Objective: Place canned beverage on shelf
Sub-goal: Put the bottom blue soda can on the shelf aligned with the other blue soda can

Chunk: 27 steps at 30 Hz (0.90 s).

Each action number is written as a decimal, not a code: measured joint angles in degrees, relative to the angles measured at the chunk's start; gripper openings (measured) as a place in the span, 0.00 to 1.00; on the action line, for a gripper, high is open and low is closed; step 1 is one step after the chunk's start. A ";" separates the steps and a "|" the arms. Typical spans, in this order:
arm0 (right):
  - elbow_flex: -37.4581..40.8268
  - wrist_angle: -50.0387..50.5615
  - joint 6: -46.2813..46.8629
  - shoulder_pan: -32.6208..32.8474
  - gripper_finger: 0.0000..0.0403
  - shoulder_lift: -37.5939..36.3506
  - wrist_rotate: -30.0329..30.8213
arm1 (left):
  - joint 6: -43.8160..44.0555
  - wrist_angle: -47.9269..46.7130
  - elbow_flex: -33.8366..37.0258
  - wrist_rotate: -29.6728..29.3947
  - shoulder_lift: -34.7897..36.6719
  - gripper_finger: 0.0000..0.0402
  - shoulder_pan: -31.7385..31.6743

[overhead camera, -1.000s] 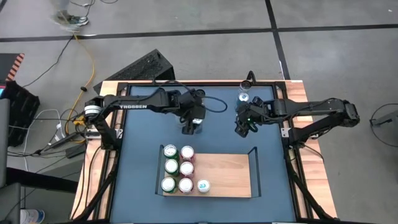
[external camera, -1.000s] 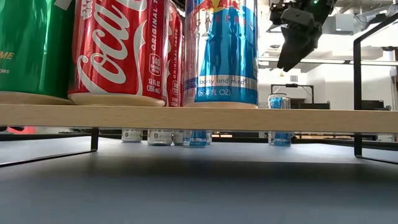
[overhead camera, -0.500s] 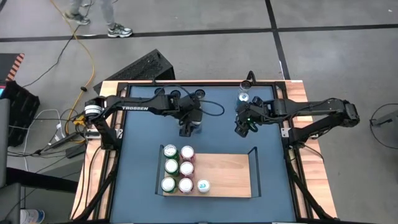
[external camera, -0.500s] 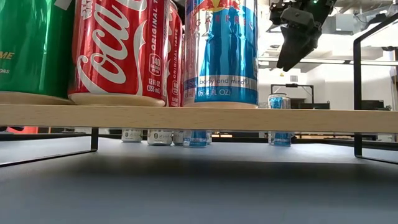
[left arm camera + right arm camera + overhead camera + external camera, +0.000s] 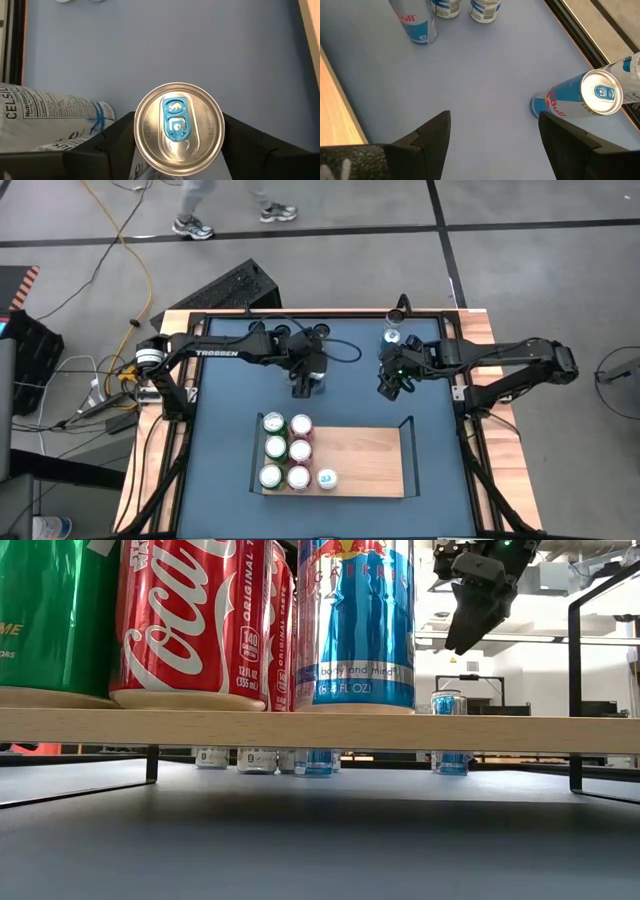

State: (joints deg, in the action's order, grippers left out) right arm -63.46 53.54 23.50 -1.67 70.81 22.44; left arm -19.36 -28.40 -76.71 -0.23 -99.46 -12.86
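- Can (image 5: 179,129) with a blue pull tab is held upright between the dark fingers (image 5: 250,147) of the left gripper (image 5: 303,385), the fingers pressed against both of its sides, so it's clamped pretty snugly.
- From above, that held can (image 5: 316,380) is found at the far-middle of the blue tabletop (image 5: 225,440), well apart from the shelf (image 5: 360,460), which is sat toward the near side.
- A white Celsius can (image 5: 47,117) is seen right beside the held one in the left wrist view; whether they touch can't be told.
- Seven cans are already parked on the left end of the shelf: a green can (image 5: 270,476), a red can (image 5: 301,425) and a blue can (image 5: 327,478) can be made out among them.
- In the low view the red Coca-Cola can (image 5: 195,620) and the blue-and-silver can (image 5: 355,620) are seen upright on the shelf board (image 5: 480,731), with more cans visible on the table below and behind it.
- The right gripper (image 5: 393,383) is hung over the far-right part of the table with fingers (image 5: 432,137) spread apart and nothing between them.
- A blue Red Bull can (image 5: 585,97) is stood upright near the table's far-right edge.
- A person's legs (image 5: 230,205) are visible on the floor past the far side.
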 joint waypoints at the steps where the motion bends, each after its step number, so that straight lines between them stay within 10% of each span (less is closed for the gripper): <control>1: 0.00 0.00 -0.02 0.00 0.71 0.00 0.00 | 0.66 0.02 0.00 -0.09 0.00 0.56 0.00; 27: 0.00 2.67 -2.19 -0.78 0.71 -0.83 0.11 | 8.50 -18.88 -32.85 -15.03 0.00 0.56 16.33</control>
State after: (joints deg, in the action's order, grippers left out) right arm -63.46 56.21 21.32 -2.45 69.97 22.55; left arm -10.86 -47.29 -109.56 -15.25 -99.46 3.47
